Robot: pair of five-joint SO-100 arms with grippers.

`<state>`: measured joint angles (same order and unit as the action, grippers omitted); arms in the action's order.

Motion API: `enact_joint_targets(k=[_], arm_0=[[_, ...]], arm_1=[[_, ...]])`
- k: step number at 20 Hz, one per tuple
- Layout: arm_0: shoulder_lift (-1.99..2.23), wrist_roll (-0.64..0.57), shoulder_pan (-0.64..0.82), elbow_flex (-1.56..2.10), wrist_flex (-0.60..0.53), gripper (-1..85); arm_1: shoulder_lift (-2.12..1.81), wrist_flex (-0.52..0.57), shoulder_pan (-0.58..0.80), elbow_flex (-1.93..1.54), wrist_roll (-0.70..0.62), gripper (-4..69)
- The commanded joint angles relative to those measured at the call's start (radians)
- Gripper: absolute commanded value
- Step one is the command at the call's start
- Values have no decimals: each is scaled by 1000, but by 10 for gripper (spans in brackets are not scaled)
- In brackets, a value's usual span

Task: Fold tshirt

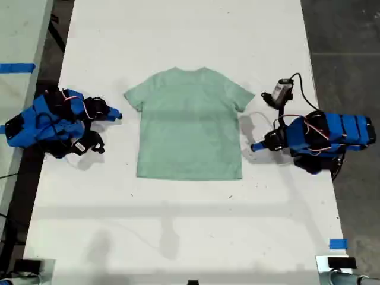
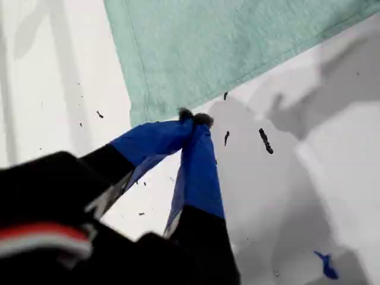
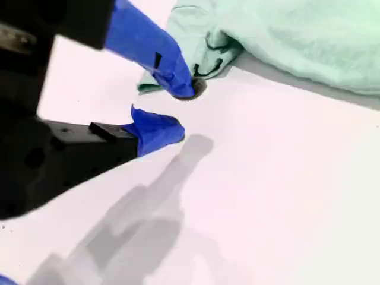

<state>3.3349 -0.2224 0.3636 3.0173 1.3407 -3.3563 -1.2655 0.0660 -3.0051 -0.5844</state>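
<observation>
White table [image 1: 178, 237], blue tape mark [image 1: 337, 243] near edge (dark floor [image 1: 344, 35] beyond). Tshirt [image 1: 190, 124] flat at centre of exterior view. My first gripper [image 1: 255, 146] at its 3 o'clock, jaws pressed together, empty. My second gripper [image 1: 116, 114] at 9 o'clock, jaws parted, beside sleeve [image 1: 133, 98].

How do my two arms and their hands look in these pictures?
My first arm and my second arm are blue shells with black parts and thin red and white wires. My first hand has two tapering blue fingers, dark at the tips, on a black base; my second hand looks alike.
</observation>
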Motion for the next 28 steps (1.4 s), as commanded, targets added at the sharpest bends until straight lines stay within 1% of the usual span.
enact_joint_targets(k=[1,9,10,11,12,14,15,16,19,21,22,24,26,28], arm_0=[[-6,66,-202,-2,29,1],[-6,58,-186,-2,38,1],[-6,58,-173,-3,58,1],[-6,58,-193,-2,71,1],[-6,57,-241,-3,72,1],[-6,74,-225,-6,35,1],[-6,127,-239,-6,14,1],[-6,130,-249,-5,-26,1],[-6,192,-241,-9,-37,1],[-18,207,-225,-51,-15,0],[-48,209,-218,-84,-17,0],[-172,209,-209,-181,-55,0],[-400,193,-196,-345,-80,0],[-632,123,-161,-563,-60,0]], arm_1=[[-6,26,107,6,802,1],[-6,31,107,3,793,-10],[-6,31,103,3,729,-12],[-6,31,101,3,630,-12],[-6,28,107,5,601,-12],[-8,20,97,15,681,-12],[-8,26,78,18,706,-12],[-8,32,64,25,721,-12],[-8,48,46,34,733,-13],[9,49,40,77,719,-13],[38,48,43,115,704,-13],[170,57,72,233,650,-13],[402,49,137,417,551,-13],[607,18,219,606,436,-13]])
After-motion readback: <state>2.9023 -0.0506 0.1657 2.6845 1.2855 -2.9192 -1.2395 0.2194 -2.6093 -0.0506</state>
